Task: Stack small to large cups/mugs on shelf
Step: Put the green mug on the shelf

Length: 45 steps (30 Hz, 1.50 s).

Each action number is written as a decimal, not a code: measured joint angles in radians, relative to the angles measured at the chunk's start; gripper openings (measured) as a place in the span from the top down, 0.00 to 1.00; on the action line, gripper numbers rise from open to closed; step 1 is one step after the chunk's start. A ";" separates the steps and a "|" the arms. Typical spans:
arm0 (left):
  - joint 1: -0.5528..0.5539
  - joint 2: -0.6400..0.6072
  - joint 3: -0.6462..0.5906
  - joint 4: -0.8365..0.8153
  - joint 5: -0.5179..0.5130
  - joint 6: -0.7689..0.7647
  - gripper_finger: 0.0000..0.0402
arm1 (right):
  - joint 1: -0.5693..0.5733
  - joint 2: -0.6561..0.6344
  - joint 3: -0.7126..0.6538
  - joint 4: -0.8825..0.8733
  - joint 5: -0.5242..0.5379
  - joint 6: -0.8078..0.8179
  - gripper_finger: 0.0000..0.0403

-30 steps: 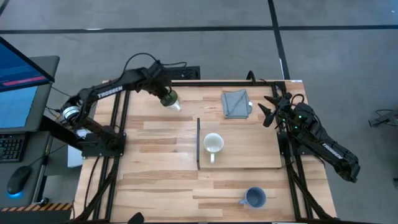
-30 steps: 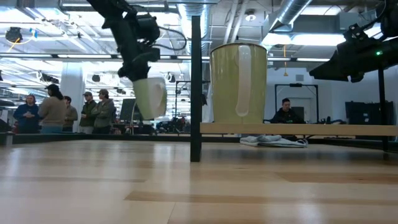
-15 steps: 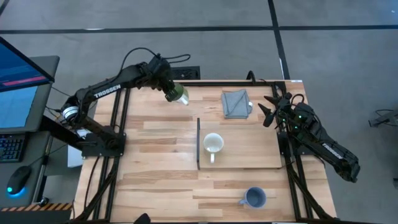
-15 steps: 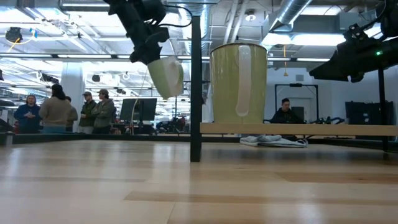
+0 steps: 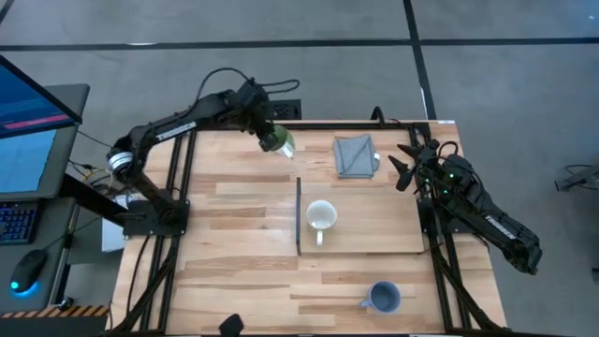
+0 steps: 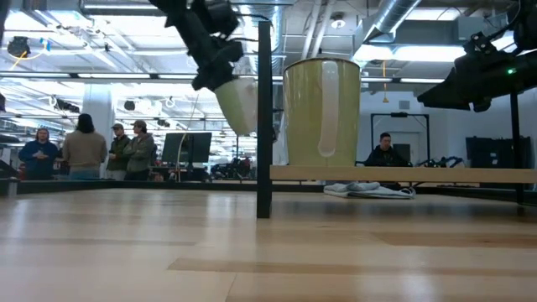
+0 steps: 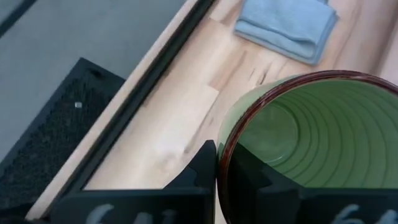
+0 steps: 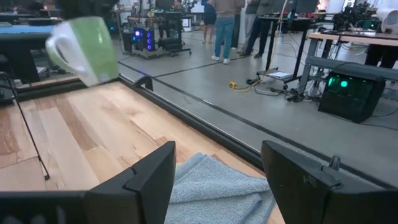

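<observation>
Black jointed arms, looping cables

Glossy ceramic mug w/ ridged green inside, soft cloth, matt wood table.

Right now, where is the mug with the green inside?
The green-inside mug hangs in the left pincer above the table's far edge, left of the grey cloth.

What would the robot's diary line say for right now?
left gripper: shut on green-inside mug, lifted over table's far edge | right gripper: open, waiting beside grey cloth | cream mug: on shelf | blue-grey mug: on table
</observation>
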 joint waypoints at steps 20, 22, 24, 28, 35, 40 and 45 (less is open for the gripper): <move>-0.087 0.510 0.667 -0.314 -0.010 0.122 0.99 | 0.000 0.000 0.003 -0.040 -0.003 0.011 0.35; -0.097 0.546 0.702 -0.331 -0.010 0.129 0.99 | 0.000 0.000 0.003 -0.040 -0.003 0.011 0.35; -0.112 0.582 0.732 -0.339 -0.008 0.136 0.99 | 0.000 0.000 0.002 -0.041 -0.005 0.011 0.35; -0.136 0.628 0.765 -0.346 0.009 0.142 0.99 | 0.000 0.000 0.002 -0.042 -0.006 0.011 0.35; -0.187 0.654 0.765 -0.324 0.008 0.156 0.99 | 0.000 0.000 0.001 -0.042 -0.007 0.011 0.35; -0.214 0.683 0.771 -0.304 0.011 0.160 0.99 | 0.000 0.000 0.001 -0.042 -0.007 0.011 0.35; -0.222 0.732 0.769 -0.288 0.006 0.161 0.99 | 0.001 0.000 0.001 -0.046 -0.007 0.011 0.35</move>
